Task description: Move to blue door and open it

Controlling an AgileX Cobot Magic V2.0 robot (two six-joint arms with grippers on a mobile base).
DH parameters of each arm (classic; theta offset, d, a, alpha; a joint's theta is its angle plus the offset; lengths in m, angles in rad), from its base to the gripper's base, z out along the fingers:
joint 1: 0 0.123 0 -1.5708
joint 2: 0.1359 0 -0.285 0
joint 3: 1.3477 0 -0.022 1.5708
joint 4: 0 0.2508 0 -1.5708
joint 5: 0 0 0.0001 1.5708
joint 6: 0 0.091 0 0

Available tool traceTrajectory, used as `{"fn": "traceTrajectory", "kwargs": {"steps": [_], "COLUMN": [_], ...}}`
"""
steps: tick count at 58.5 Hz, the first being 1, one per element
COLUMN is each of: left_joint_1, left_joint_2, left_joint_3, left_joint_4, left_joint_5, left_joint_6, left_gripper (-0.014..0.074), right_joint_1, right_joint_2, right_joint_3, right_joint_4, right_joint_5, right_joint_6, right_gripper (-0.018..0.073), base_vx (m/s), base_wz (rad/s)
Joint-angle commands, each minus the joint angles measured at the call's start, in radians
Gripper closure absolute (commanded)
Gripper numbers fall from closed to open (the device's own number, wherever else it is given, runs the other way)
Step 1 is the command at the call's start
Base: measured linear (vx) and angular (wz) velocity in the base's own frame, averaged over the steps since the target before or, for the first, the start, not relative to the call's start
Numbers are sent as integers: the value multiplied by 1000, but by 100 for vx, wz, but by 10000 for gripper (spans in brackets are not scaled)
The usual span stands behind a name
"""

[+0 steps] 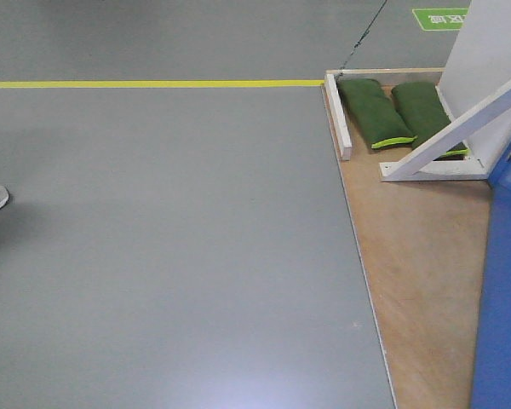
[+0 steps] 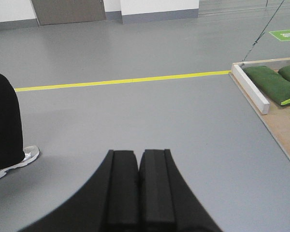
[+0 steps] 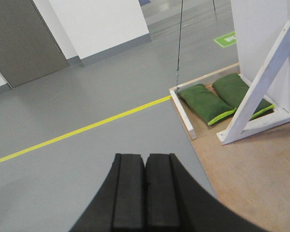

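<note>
Both end effectors, left (image 2: 139, 164) and right (image 3: 145, 166), are clenched on nothing above grey floor (image 1: 153, 256); the door (image 1: 504, 307) stands upright at far right on a plywood base (image 1: 417, 256), nearer the right arm, its handle out of view.

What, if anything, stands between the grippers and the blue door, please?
Nothing visible does. The door shows at the front view's right edge, with only bare floor and the plywood base before it. The sandbags and white brace sit further back. Its handle is out of view.
</note>
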Motion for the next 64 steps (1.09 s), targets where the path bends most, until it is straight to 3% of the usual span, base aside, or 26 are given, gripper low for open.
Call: {"fn": "traceTrajectory", "kwargs": {"steps": [1, 6, 11, 23, 31, 47, 64], "left_joint_1": [2, 2, 2, 2, 2, 2, 2], "left_joint_2": [-14, -14, -14, -14, -14, -14, -14], "left_joint_3": [1, 1, 1, 1, 1, 1, 1], "left_joint_4": [0, 0, 0, 0, 0, 0, 0], "left_joint_5": [-78, -78, -78, -78, -78, -78, -78], "left_joint_6": [-3, -3, -3, -3, -3, -3, -3], "left_gripper": [526, 526, 526, 526, 526, 526, 526], "right_joint_1": [-2, -16, -91, -378, -559, -871, -1059], "right_joint_2": [61, 98, 117, 136, 136, 181, 360], "right_joint_3": [-78, -105, -128, -185, -249, -403, -594], "right_joint_4": [43, 129, 222, 534, 680, 839, 976], "right_joint_5": [-85, -87, -87, -84, -84, -89, -110], "right_joint_6": [-10, -10, -10, -10, -10, -10, -10], "right_gripper": [567, 567, 567, 567, 567, 567, 567], "base_vx": [0, 0, 0, 0, 0, 0, 0], "base_wz": [0, 0, 0, 0, 0, 0, 0]}}
